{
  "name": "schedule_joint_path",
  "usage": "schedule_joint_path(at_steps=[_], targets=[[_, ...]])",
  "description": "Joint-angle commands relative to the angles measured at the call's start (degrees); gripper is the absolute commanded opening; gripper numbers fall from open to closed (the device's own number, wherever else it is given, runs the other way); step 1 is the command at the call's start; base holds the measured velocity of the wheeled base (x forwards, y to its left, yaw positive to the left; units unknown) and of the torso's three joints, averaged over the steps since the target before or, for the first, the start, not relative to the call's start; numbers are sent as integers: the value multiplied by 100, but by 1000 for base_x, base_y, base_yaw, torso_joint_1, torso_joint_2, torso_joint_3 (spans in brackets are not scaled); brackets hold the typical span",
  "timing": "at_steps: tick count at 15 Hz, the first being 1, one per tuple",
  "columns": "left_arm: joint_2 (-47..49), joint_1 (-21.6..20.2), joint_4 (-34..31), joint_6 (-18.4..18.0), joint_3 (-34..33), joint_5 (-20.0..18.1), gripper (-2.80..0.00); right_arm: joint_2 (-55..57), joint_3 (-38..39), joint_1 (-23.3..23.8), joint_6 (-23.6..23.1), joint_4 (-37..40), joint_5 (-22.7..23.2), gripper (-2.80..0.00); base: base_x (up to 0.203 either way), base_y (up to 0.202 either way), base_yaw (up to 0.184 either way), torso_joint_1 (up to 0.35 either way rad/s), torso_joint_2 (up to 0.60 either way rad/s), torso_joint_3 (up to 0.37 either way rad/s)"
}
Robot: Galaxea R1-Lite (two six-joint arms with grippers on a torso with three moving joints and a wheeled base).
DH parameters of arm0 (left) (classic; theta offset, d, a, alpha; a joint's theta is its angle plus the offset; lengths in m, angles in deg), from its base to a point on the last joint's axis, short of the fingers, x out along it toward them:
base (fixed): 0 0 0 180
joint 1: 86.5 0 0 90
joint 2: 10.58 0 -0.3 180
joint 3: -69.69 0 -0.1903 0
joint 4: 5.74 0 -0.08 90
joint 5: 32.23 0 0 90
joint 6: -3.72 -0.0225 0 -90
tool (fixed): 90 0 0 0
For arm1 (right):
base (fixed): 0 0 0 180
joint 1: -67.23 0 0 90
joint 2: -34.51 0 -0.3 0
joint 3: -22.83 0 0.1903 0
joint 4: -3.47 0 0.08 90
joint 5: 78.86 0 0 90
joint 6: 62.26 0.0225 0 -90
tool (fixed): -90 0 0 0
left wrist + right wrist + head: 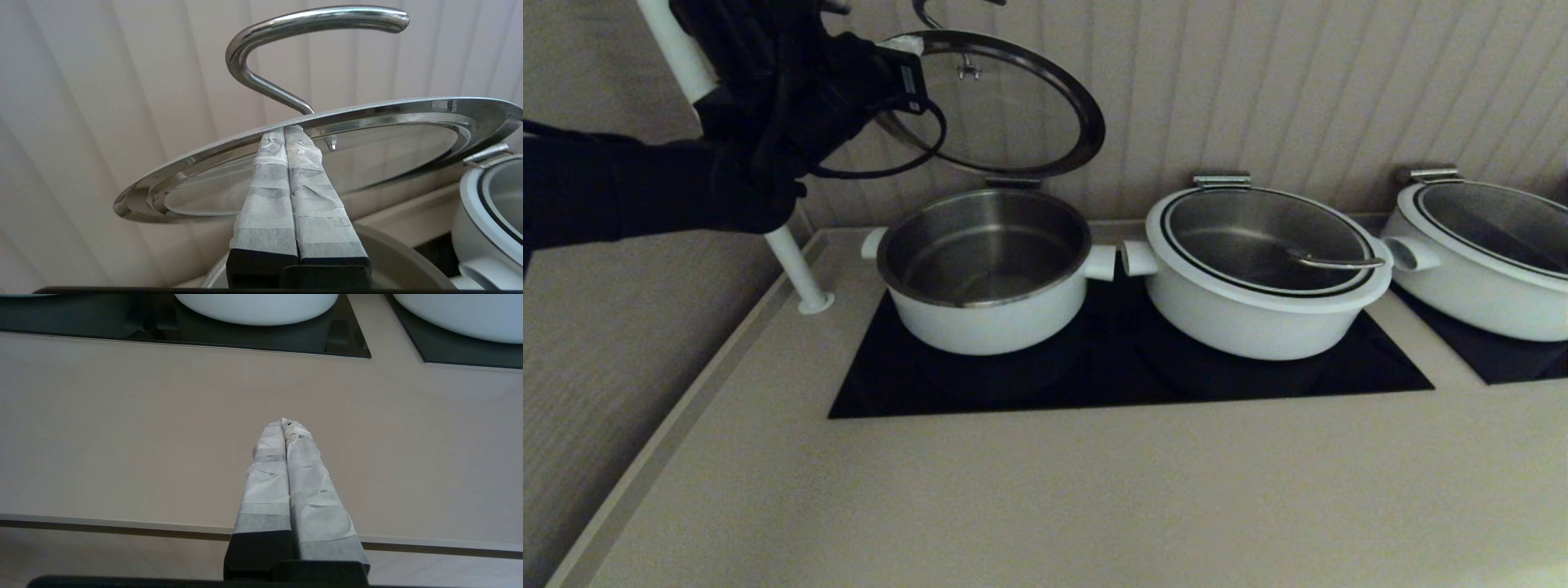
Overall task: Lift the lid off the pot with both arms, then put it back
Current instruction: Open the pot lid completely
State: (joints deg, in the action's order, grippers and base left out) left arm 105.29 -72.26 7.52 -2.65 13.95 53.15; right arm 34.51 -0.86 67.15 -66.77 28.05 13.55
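The lid (1005,106) is raised and tilted above the pot (988,322), its back edge near a metal bracket (1013,183) at the pot's rear. The pot stands open and empty on the black hob. My left arm (768,122) reaches in from the left. In the left wrist view, my left gripper (284,130) is shut, its tips pressed against the underside of the lid's rim (196,167), below the wire handle (310,20). My right gripper (286,422) is shut and empty above the bare counter near its front edge, out of the head view.
Two wider white pots (1258,322) (1478,294) with lids on stand to the right on black hob glass (1127,384). A white post (796,269) rises at the counter's back left corner. A ribbed wall runs close behind the pots.
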Motion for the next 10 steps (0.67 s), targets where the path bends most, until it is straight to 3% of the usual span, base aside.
schedule_joint_path(at_steps=[1,10], targets=[[191,0,20,-14,253,-4,-280,9,-2,-1,-6,1,5,-280,0,0,0,0,0,0],[181,0,20,-32,255,5,-280,9,-2,-1,-6,1,5,-280,0,0,0,0,0,0]])
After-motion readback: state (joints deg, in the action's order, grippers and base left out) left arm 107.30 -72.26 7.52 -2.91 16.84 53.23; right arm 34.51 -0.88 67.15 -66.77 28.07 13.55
